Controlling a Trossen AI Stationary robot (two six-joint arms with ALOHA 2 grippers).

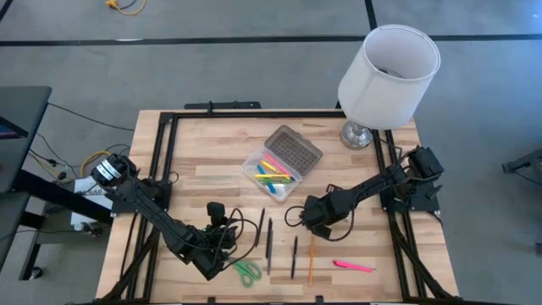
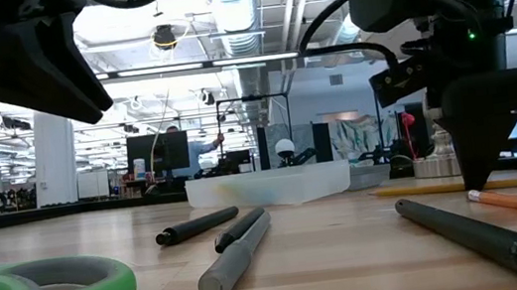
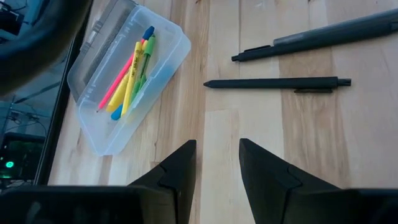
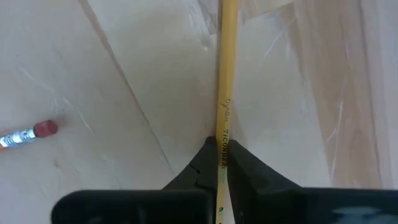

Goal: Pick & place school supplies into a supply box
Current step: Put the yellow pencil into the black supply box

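- My right gripper (image 4: 221, 163), lower centre of the right wrist view, is clamped on a yellow pencil (image 4: 224, 74) lying on the table (image 1: 203, 161).
- My left gripper (image 3: 217, 168) hovers, fingers apart, holding nothing.
- The supply box (image 1: 279, 165) sits mid-frame in the high view, lid open, markers (image 1: 273, 172) inside.
- Green scissors (image 1: 248, 271) lie bottom centre.

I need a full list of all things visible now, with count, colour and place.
supply box: one, clear, grey lid open, table middle
pens in box: several, yellow, pink, green, blue
dark pens: four, black or grey, between the claws
pencil: one, yellow, in right claw
second pencil: one, eraser end seen, beside it
marker: one, pink, right of pencil
scissors: one, green, near left claw
lamp: one, white shade, far right corner
left claw: open, empty
right claw: shut on pencil
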